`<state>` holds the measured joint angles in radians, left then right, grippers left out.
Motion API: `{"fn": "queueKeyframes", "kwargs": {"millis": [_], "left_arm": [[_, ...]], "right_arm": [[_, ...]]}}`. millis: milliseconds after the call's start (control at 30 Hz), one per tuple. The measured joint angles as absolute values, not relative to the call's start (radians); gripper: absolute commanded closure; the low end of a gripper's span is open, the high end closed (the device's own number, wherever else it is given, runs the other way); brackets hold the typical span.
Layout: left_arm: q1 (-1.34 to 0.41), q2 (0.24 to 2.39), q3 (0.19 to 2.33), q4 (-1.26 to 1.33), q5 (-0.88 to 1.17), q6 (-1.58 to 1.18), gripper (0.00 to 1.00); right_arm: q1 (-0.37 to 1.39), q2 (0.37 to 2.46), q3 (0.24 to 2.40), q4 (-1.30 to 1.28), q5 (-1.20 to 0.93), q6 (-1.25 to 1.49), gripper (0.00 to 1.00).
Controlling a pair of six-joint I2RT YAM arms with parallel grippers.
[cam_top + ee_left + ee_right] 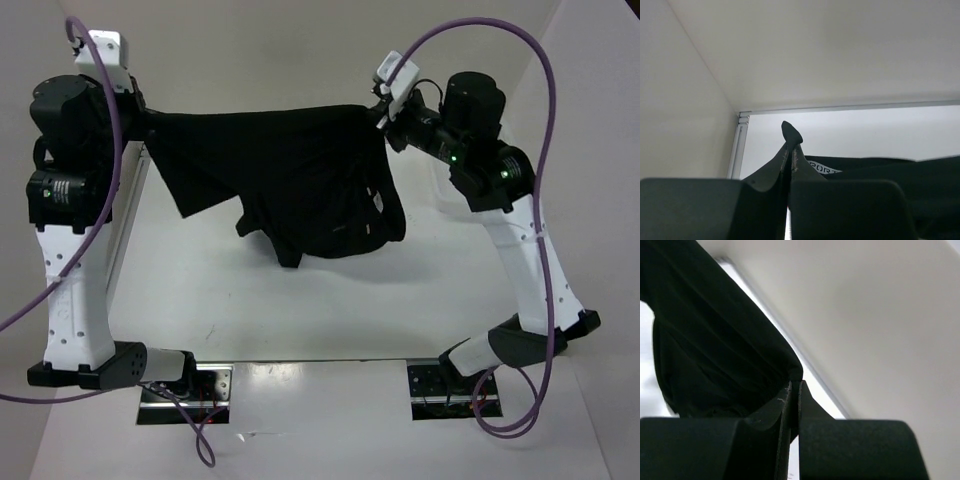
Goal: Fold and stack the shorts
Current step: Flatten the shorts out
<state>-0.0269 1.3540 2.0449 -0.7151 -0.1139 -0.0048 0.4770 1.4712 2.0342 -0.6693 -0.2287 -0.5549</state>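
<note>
Looks like a robotics lab cell: bare white table (320,310) boxed in by plain white panels (300,50) at its far and side edges. Aluminium rail (130,215) runs along the table's left edge. Left arm (72,300) and right arm (527,270) are bolted on metal plates (186,392) at its near edge, with purple cables (546,140) looping loose above it.

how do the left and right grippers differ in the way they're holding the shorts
The left gripper pinches a narrow corner of the shorts, a pale printed label beside it; the right gripper has only plain black cloth by it. Most sagging fabric hangs nearer the right gripper than the left gripper. Both are shut on the shorts, stretching them between them.
</note>
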Motion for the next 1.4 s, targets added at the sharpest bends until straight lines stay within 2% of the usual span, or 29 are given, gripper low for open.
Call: {"fn": "queueKeyframes", "kwargs": {"millis": [267, 467, 700, 867, 900, 933, 967, 1000, 1033, 1067, 1100, 1167, 1233, 1300, 1333, 1367, 1400], "left_arm": [[-0.025, 1.305, 2.079, -0.712, -0.116, -0.004, 1.00], [-0.070, 1.358, 1.920, -0.657, -0.126, -0.004, 1.00], [-0.088, 1.655, 1.747, -0.566, -0.142, -0.004, 1.00], [-0.076, 1.933, 1.820, -0.528, -0.156, -0.004, 1.00], [-0.073, 1.998, 1.875, -0.515, -0.160, -0.004, 1.00], [-0.072, 2.056, 1.926, -0.506, -0.162, -0.004, 1.00], [-0.070, 2.114, 1.995, -0.504, -0.166, -0.004, 0.90], [-0.069, 2.160, 2.049, -0.494, -0.171, -0.001, 0.77], [-0.068, 2.211, 2.114, -0.496, -0.174, 0.002, 0.55], [-0.068, 2.250, 2.181, -0.513, -0.176, 0.005, 0.43], [-0.068, 2.289, 2.256, -0.529, -0.178, 0.005, 0.36], [-0.066, 2.334, 2.372, -0.556, -0.178, -0.001, 0.31], [-0.060, 2.332, 2.437, -0.597, -0.161, -0.002, 0.31], [-0.054, 2.279, 2.431, -0.627, -0.130, -0.004, 0.36], [-0.049, 2.212, 2.354, -0.626, -0.105, -0.003, 0.38], [-0.045, 2.132, 2.247, -0.617, -0.086, -0.004, 0.41], [-0.043, 2.004, 2.075, -0.598, -0.066, -0.003, 0.43]], "right_arm": [[0.477, 1.396, 2.011, -0.736, -0.373, -0.482, 1.00], [0.472, 1.426, 1.840, -0.702, -0.330, -0.451, 1.00], [0.396, 1.646, 1.736, -0.600, -0.271, -0.392, 1.00], [0.336, 1.933, 1.834, -0.529, -0.233, -0.332, 1.00], [0.329, 1.998, 1.875, -0.524, -0.218, -0.308, 0.95], [0.323, 2.072, 1.924, -0.515, -0.201, -0.280, 0.57], [0.317, 2.134, 1.977, -0.514, -0.179, -0.245, 0.37], [0.314, 2.192, 2.028, -0.507, -0.154, -0.218, 0.25], [0.311, 2.238, 2.069, -0.495, -0.130, -0.200, 0.12], [0.309, 2.270, 2.094, -0.485, -0.107, -0.181, 0.09], [0.306, 2.291, 2.108, -0.480, -0.088, -0.167, 0.09], [0.303, 2.297, 2.112, -0.481, -0.063, -0.141, 0.09], [0.301, 2.281, 2.111, -0.478, -0.064, -0.131, 0.11], [0.300, 2.234, 2.077, -0.472, -0.084, -0.138, 0.17], [0.300, 2.185, 2.033, -0.476, -0.111, -0.148, 0.19], [0.301, 2.127, 1.975, -0.477, -0.134, -0.160, 0.27], [0.301, 2.059, 1.901, -0.479, -0.161, -0.175, 0.31]]}}
